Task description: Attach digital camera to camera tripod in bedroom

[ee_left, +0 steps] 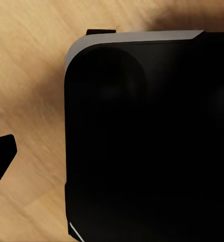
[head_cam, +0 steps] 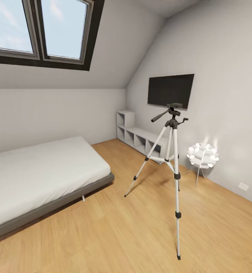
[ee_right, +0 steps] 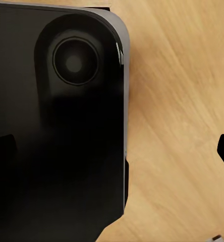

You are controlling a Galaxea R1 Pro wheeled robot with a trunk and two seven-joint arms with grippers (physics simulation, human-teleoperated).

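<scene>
Bedroom floor holds camera tripod beside bed.

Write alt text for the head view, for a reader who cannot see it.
A camera tripod with silver-white legs and a black head stands on the light wood floor of an attic bedroom. Behind it a black TV hangs on the grey wall; a white ball-cluster lamp glows beside it, and a grey-framed bed lies left under a skylight.
</scene>
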